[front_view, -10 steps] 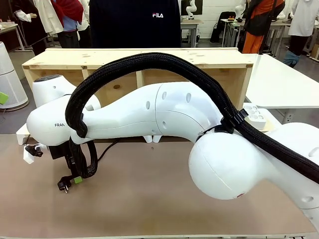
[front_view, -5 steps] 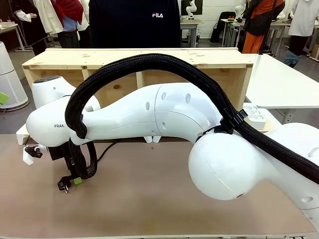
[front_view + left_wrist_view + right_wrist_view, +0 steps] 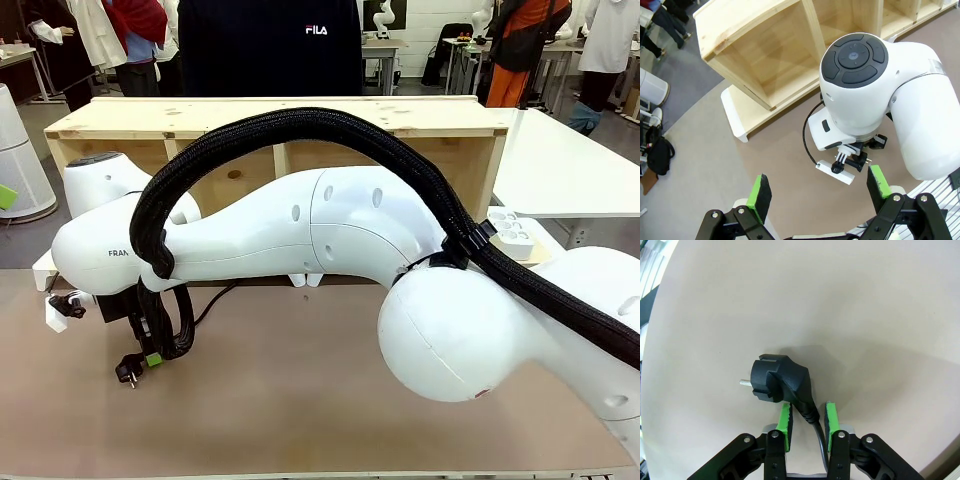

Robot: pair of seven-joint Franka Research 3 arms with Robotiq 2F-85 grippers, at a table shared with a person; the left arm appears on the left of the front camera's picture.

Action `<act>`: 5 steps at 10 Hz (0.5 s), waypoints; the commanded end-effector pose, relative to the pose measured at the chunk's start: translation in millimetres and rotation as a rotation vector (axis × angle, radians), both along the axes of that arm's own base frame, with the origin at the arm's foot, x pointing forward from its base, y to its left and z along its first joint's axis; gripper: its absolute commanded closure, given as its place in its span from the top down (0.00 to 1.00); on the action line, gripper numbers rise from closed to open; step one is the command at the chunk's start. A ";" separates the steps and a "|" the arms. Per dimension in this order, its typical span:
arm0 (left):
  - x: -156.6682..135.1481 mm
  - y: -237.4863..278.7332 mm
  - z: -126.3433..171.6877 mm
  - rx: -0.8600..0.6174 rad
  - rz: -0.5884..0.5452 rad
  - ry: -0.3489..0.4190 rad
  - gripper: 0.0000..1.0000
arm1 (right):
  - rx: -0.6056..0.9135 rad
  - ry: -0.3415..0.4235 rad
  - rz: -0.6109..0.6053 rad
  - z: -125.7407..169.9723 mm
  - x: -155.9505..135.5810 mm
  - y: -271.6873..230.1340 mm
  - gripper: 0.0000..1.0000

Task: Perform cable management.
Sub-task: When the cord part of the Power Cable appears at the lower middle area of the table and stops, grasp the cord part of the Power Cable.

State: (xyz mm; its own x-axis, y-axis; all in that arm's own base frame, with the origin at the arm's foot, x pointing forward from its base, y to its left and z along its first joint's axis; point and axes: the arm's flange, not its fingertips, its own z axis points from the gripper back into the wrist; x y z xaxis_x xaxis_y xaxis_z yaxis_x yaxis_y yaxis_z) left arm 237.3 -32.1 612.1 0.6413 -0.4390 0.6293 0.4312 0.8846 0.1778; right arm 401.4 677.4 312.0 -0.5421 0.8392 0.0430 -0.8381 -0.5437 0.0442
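Note:
The cable's black plug [image 3: 774,376] lies just over the brown tabletop [image 3: 865,315], its metal pin pointing left in the right wrist view. My right gripper [image 3: 806,412] is shut on the cable [image 3: 810,416] right behind the plug, a green pad on each side. From the front, that gripper [image 3: 150,358] hangs low at the table's left with the plug [image 3: 127,373] sticking out below it. A thin black cord [image 3: 212,303] trails back under the arm. My left gripper [image 3: 819,187] is open, high above the right arm's wrist [image 3: 855,85], holding nothing.
A wooden open shelf [image 3: 280,115] stands across the back of the table, with a person behind it. A white power strip [image 3: 510,232] rests at the right. My right arm [image 3: 330,230] and its thick braided hose [image 3: 300,125] span the middle.

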 end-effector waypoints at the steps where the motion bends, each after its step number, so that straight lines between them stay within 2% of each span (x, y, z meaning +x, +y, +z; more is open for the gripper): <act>1: -0.4 0.9 0.3 -0.002 0.001 -0.001 1.00 | 0.014 -0.014 0.026 1.9 4.4 6.5 0.13; 2: -0.4 0.9 0.3 -0.002 0.001 -0.001 1.00 | 0.017 -0.017 0.025 2.1 4.7 6.6 0.22; 3: -0.4 0.9 0.3 -0.002 0.001 -0.001 1.00 | 0.017 -0.017 0.023 2.4 4.7 6.1 0.00; 4: -0.4 0.9 0.3 -0.002 0.001 -0.001 1.00 | 0.014 -0.015 0.011 4.9 4.5 3.4 0.02; 5: -0.4 0.9 0.3 -0.002 0.001 -0.001 1.00 | 0.007 -0.012 -0.015 8.9 3.3 -1.5 0.00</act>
